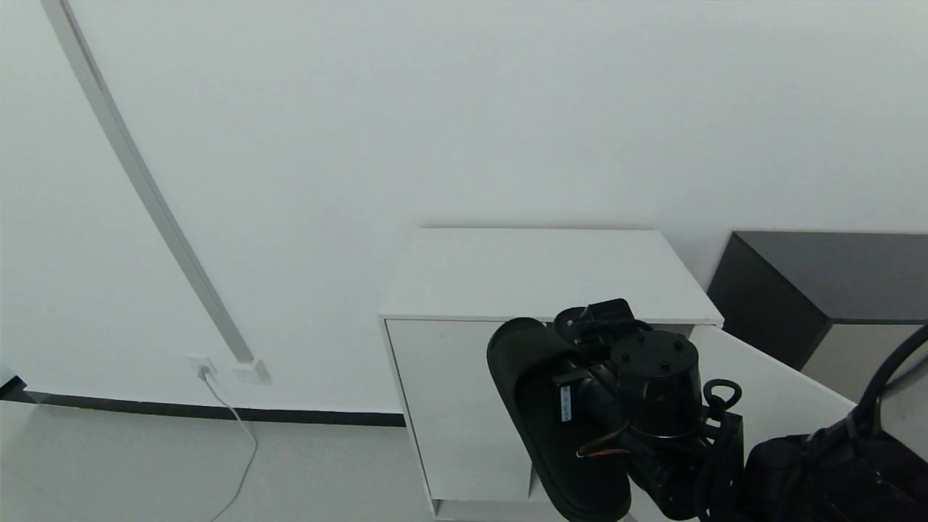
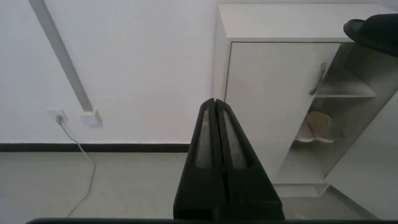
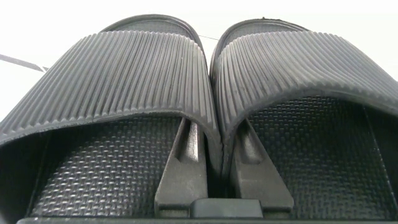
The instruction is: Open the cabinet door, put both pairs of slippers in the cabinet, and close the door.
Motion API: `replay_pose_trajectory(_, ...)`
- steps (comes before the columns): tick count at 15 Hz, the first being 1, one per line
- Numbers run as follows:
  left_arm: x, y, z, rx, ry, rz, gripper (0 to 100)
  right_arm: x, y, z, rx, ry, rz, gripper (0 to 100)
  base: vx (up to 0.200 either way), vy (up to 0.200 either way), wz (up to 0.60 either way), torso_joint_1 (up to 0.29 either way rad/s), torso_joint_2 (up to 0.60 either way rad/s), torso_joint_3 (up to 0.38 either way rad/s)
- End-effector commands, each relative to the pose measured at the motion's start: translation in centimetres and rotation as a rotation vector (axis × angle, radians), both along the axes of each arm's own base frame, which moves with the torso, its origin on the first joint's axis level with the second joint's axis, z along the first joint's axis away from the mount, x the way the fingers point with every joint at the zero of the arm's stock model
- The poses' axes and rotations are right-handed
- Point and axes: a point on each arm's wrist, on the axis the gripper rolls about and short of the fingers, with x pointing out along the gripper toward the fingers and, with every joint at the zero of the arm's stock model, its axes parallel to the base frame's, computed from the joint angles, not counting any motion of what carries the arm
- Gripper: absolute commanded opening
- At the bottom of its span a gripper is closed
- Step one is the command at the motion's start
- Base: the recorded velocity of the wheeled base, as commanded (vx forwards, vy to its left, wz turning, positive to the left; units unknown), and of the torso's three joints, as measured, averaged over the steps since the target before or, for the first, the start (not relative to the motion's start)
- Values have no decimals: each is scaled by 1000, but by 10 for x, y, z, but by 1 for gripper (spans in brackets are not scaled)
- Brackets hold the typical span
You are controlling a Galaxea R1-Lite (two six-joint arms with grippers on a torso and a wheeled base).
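Carrying the black slippers (image 1: 540,413) into the cabinet (image 1: 536,272) is, I judge, the step in hand. The right hand (image 3: 221,180) is closed on the pair, its fingers (image 3: 183,168) tucked under the straps and pinching the two inner walls together. The pair hangs before the cabinet at about 5 o'clock in the head view.

To do it well, the arm should swing toward the open half, past the door (image 1: 768,391) that stands out toward 4 o'clock, with the toes level so they clear the shelf (image 2: 348,90) edge. A free shelf is the better choice, since a light pair of slippers (image 2: 318,127) already lies on the lower one. Release should come only once the soles rest flat and well inside, or the door may catch the heels. The left hand (image 2: 214,149) is shut on nothing, off toward 9 o'clock from the cabinet.

Pale floor (image 1: 145,464) meets a white wall (image 1: 435,109). A socket (image 1: 201,366) sits at 8 o'clock with a cable (image 1: 243,449) trailing down. A dark unit (image 1: 826,283) stands at 3 o'clock.
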Motion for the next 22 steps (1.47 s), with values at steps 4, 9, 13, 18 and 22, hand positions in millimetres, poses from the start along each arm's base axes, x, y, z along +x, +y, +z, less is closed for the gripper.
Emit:
replay_pose_trajectory(4, 0, 0, 0, 1, 2, 0, 0, -1, 0, -1, -4, 3, 0, 0, 0, -200, 0, 5, 2, 6)
replay_pose_trajectory(9, 0, 0, 0, -1, 2, 0, 0, -2, -1, -3, -9, 8, 0, 0, 0, -120, 0, 1, 2, 1)
replay_pose_trajectory(13, 0, 0, 0, -1, 2, 0, 0, -1, -2, -3, -9, 8, -2, 0, 0, 0, 0, 0, 0, 0)
replay_pose_trajectory(18, 0, 0, 0, -1, 2, -2, 0, -2, -3, -7, -23, 17, -1, 0, 0, 0, 0, 0, 0, 0)
replay_pose_trajectory(22, 0, 0, 0, -1, 2, -2, 0, -3, -4, -8, -27, 22, 2, 0, 0, 0, 0, 0, 0, 0)
